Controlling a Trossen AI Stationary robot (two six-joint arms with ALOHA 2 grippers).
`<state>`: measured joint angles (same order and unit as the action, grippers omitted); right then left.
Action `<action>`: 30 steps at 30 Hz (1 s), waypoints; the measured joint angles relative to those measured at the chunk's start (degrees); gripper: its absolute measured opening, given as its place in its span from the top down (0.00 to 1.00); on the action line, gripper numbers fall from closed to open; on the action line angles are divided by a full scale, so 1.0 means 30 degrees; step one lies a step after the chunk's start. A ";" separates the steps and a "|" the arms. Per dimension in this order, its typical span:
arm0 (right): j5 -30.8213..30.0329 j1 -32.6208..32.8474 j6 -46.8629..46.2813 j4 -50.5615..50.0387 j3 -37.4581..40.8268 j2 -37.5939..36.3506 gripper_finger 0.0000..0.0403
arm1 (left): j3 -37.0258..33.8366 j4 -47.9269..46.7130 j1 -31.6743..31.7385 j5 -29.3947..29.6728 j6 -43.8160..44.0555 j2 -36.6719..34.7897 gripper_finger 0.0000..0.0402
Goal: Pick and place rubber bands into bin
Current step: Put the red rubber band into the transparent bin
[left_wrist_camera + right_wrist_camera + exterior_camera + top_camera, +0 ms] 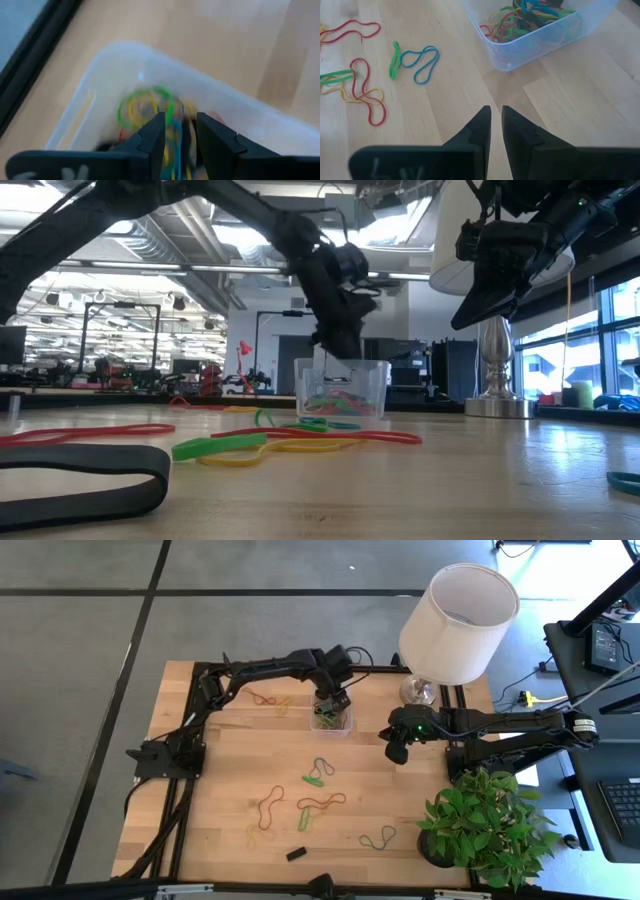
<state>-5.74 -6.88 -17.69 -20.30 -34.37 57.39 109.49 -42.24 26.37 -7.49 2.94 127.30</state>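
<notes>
High view shows your left tool over the bin at the counter's twelve o'clock, fingers parted narrowly, nothing clearly gripped. Lift straight up; confirm the band dropped among the rubber bands inside.

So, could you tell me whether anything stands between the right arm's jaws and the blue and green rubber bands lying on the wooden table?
Nothing visible does. The right gripper hangs over bare wood, and the blue rubber band and green one lie beyond it, beside the clear plastic bin.
</notes>
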 joint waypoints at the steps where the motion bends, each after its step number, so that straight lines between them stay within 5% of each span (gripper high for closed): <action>1: 0.0000 0.0003 -0.0017 0.0033 0.0000 0.0000 0.88 | 0.0365 -0.1048 -0.0008 0.0008 -0.0193 -0.0094 0.75; 6: -0.0019 -0.0001 -0.1260 0.0871 0.0000 0.0000 0.88 | 0.0764 -0.4342 -0.0574 0.1524 -0.1436 -0.1775 0.83; 11: -0.0014 -0.0003 -0.1447 0.1222 0.0000 0.0000 0.88 | -0.1548 -0.3677 -0.1434 0.2025 -0.2350 -0.4422 0.98; 20: -0.0059 0.0962 -0.1013 0.2667 -0.0231 0.1115 0.99 | -1.1835 0.1766 -0.2459 0.2011 -0.0829 -1.2243 0.99; 30: 0.0403 0.2727 0.0073 0.2597 -0.4980 0.8125 0.99 | -2.0471 0.4090 -0.4661 0.2302 0.3256 -2.0447 1.00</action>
<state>-4.53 1.30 -17.48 -12.51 -49.31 81.76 48.07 -29.97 12.39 -0.58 12.71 65.96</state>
